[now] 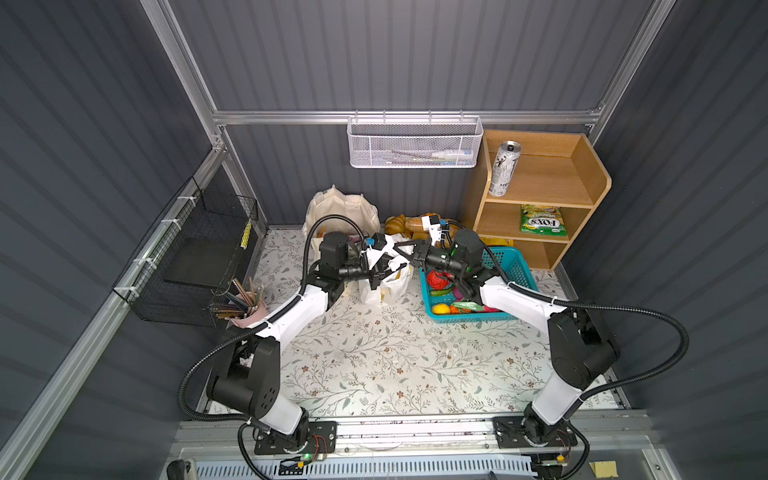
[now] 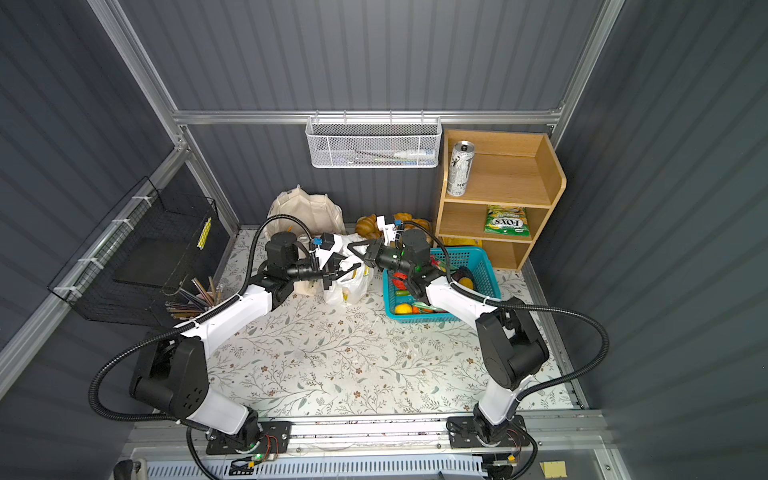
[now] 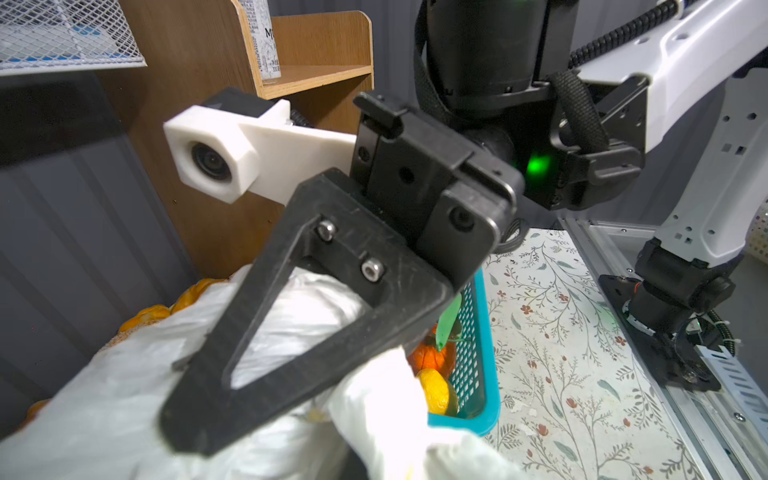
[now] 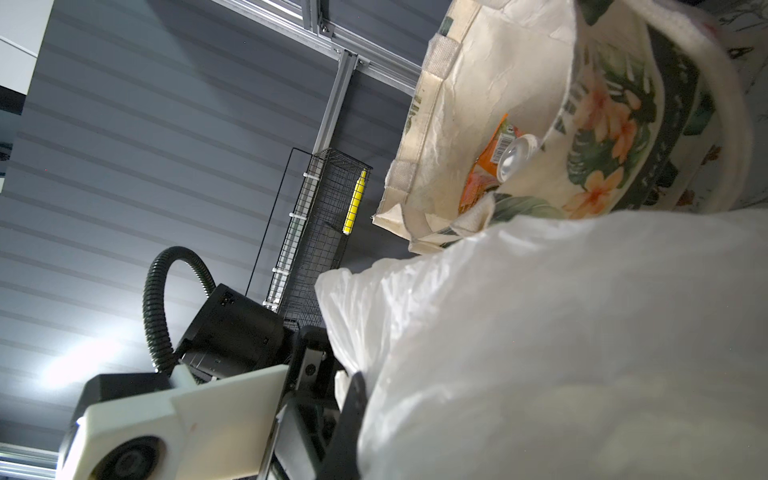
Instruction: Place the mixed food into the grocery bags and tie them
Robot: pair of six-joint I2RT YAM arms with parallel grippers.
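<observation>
The white plastic bag point(image 1: 386, 286) point(image 2: 349, 286) stands at the table's back middle, and both grippers meet over its bunched top. My left gripper point(image 1: 392, 270) is shut on a twisted band of the plastic bag point(image 3: 124, 395). My right gripper point(image 1: 401, 252) is shut on the plastic too, its black finger point(image 3: 311, 374) lying against it. The film point(image 4: 582, 353) hides the right jaws. Behind stands the canvas tote point(image 1: 340, 208) point(image 4: 478, 83), holding an orange packet point(image 4: 490, 158) and a can end point(image 4: 515, 156). A silver can point(image 1: 503, 168) and a green FOX'S pouch point(image 1: 542, 222) sit on the shelf.
A wooden shelf unit point(image 1: 590, 174) stands at the back right, with a teal basket point(image 1: 515, 266) of toy fruit and vegetables in front of it. Bread rolls point(image 1: 399, 224) lie behind the bag. At the left are a black wire basket point(image 1: 199, 249) and a pink pencil cup point(image 1: 245, 307).
</observation>
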